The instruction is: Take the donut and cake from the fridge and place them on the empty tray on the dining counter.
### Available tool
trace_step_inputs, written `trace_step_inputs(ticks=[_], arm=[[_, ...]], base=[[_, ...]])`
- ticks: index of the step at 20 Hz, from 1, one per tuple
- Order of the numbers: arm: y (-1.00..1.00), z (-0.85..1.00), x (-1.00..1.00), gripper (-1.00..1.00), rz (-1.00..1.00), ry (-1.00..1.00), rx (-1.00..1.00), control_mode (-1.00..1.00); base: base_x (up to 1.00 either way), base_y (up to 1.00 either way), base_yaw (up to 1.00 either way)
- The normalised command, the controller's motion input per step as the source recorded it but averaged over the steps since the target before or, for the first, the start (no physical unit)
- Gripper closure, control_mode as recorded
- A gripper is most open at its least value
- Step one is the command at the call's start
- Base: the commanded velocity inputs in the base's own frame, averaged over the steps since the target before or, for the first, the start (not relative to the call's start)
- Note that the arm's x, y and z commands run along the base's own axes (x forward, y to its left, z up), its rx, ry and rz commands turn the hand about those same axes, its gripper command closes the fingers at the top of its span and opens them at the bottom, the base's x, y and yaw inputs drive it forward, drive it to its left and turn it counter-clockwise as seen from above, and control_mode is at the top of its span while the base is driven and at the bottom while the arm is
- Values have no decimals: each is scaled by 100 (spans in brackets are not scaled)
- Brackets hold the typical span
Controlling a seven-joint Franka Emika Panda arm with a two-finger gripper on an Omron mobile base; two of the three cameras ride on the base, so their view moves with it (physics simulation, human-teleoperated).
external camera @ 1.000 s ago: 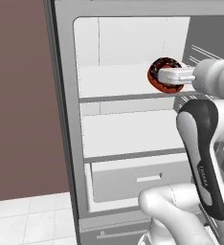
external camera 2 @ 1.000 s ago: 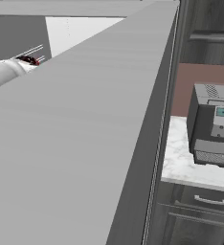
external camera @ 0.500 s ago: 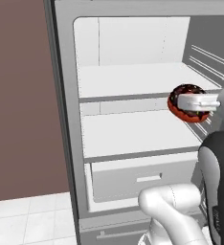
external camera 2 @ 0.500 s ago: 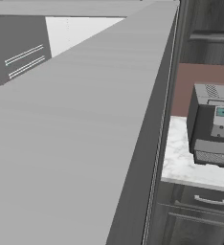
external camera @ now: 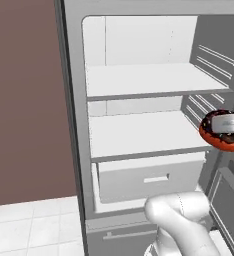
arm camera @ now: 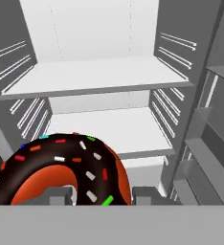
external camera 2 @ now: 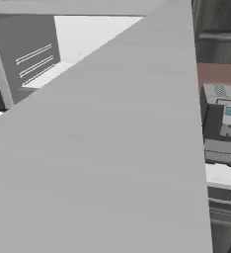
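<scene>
Donut point(external camera: 222, 131) sits pinched in the hand point(external camera: 229, 124) at the right edge of the left base view, out in front of the open fridge point(external camera: 139, 95) and level with the lower white shelf point(external camera: 144, 132). The hand's pale finger lies across the top of the chocolate icing, with the reddish-orange side showing below it. From the hand view, the donut point(arm camera: 61, 170) fills the lower left, its dark icing dotted with coloured sprinkles, and the two dark fingertips point(arm camera: 59, 195) press against it from either side near the bottom. Behind it the fridge interior opens up: an upper shelf point(arm camera: 95, 76) and a lower shelf, both white, with ribbed grey side walls. In the left base view a pale drawer point(external camera: 149, 175) with a slot handle sits under the lower shelf, and a brown wall point(external camera: 24, 100) runs to the left of the fridge. The right base view looks along the grey fridge door point(external camera 2: 112, 148), with a black coffee machine point(external camera 2: 223, 131) standing on a pale counter point(external camera 2: 223, 175) to the right, above dark cabinets.
</scene>
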Motion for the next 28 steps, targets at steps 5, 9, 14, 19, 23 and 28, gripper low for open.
trace_step_inputs(ticks=[5, 9, 14, 19, 23, 28], arm=[[0, 0, 0, 100, 0, 0, 0, 100], [0, 0, 0, 100, 0, 0, 0, 100], [0, 0, 0, 100, 0, 0, 0, 100], [0, 0, 0, 100, 0, 0, 0, 100], [0, 0, 0, 100, 0, 0, 0, 100], [0, 0, 0, 100, 0, 0, 0, 100]], base=[[-32, 100, 18], [-11, 91, 56], [0, 37, 93], [0, 1, 100], [0, 0, 100], [0, 0, 100]])
